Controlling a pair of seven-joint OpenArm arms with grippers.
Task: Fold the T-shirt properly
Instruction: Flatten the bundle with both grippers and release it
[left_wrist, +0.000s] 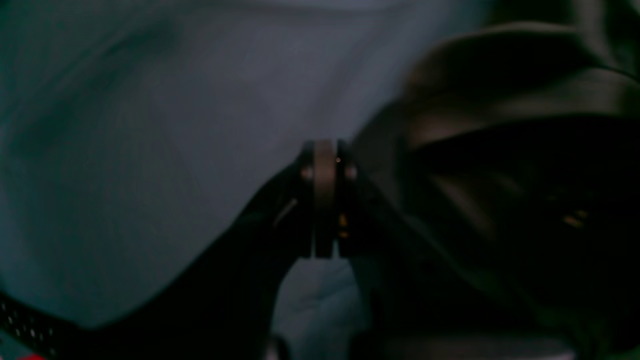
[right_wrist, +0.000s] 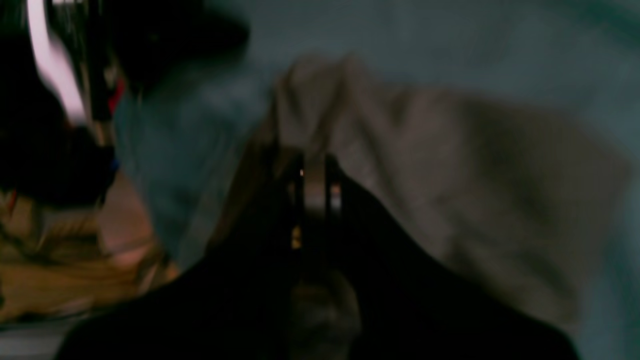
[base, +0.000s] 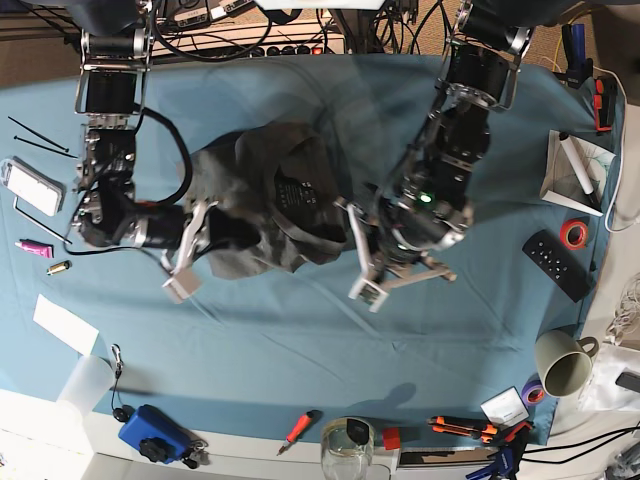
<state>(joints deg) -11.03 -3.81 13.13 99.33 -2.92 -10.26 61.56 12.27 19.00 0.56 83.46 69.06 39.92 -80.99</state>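
The dark grey T-shirt (base: 285, 205) lies bunched and wrinkled on the blue tablecloth (base: 300, 330), its neck label facing up. Above the shirt's left part my right gripper (base: 222, 226) is shut and empty. In the blurred right wrist view the T-shirt (right_wrist: 450, 180) lies on the table below the right gripper (right_wrist: 315, 167). My left gripper (base: 348, 222) is empty, in the air to the right of the shirt. The left wrist view is blurred too: the left gripper (left_wrist: 325, 150) is shut, with the T-shirt (left_wrist: 500, 125) lying loose at the right.
A black remote (base: 558, 263), a red tape roll (base: 573, 233) and a mug (base: 563, 362) sit at the right. Near the front edge are a blue box (base: 155, 432), a red screwdriver (base: 298, 430), a glass jar (base: 347, 440) and pliers (base: 465, 428). White paper (base: 65, 322) lies front left.
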